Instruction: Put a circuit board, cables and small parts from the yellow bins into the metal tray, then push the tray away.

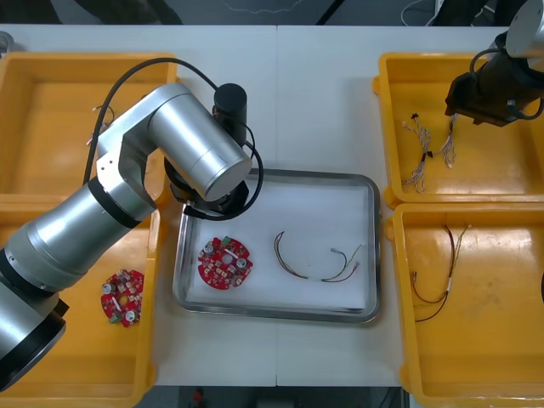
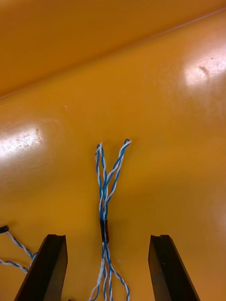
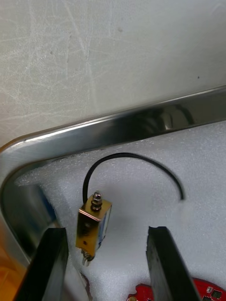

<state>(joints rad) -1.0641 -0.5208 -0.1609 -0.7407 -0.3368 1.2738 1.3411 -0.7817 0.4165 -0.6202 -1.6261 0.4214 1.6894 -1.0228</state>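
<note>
A round red circuit board (image 1: 225, 263), thin cables (image 1: 289, 269) and a small metal part (image 3: 94, 221) were laid in the shiny metal tray (image 1: 276, 173) under the wide-spread left gripper (image 3: 106, 230), a twisted blue-and-white cable (image 2: 106, 188) right of the tray was straddled by the right gripper (image 2: 107, 237)'s wide fingers, and pushing was left.

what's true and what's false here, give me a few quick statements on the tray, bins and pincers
1. A board lies in the tray. True.
2. The left bins hold no board. False: a second board lies in the near left bin.
3. The right pincer is open, a blue-white cable between its fingers. True.
4. The left pincer is shut on a small metal part. False: it is open, and the small metal part lies on the tray's white lining between its fingers.
5. The tray holds no cables. False: cables lie beside the board.
</note>
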